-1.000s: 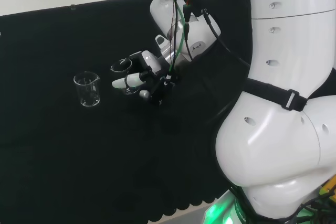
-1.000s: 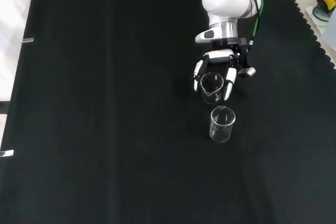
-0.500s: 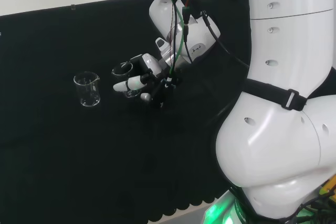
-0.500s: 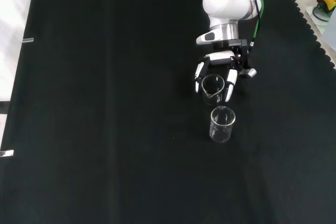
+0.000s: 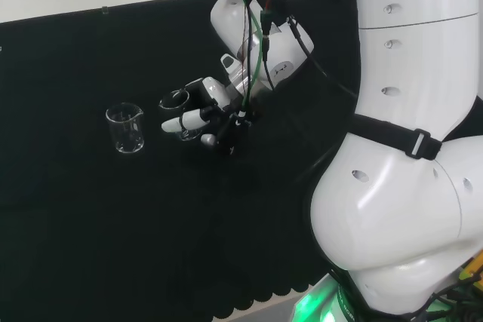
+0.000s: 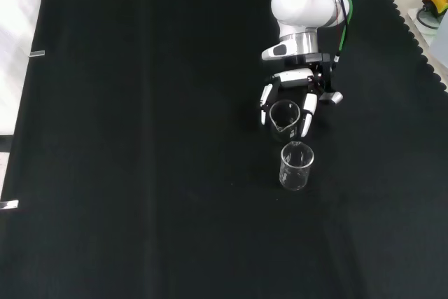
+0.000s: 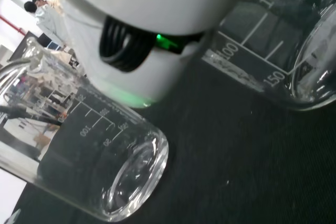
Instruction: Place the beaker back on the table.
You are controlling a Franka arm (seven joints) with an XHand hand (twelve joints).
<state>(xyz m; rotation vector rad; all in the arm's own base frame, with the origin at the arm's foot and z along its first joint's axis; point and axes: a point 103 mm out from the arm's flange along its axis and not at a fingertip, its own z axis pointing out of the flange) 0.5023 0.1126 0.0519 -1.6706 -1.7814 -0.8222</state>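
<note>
Clear glass spare beaker point(image 5: 125, 128) stands alone, left in head view. Right of it, black-and-white hand point(image 5: 205, 115) has fingers curled round clear glass held beaker point(image 5: 179, 111), upright, apparently at or just above black-cloth worktop point(image 5: 75, 216). Contact uncertain; release waits on it.

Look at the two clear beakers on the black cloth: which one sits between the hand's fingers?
The beaker just below the arm in the front view: the hand has fingers on both sides of it. The other beaker stands apart, untouched.
</note>
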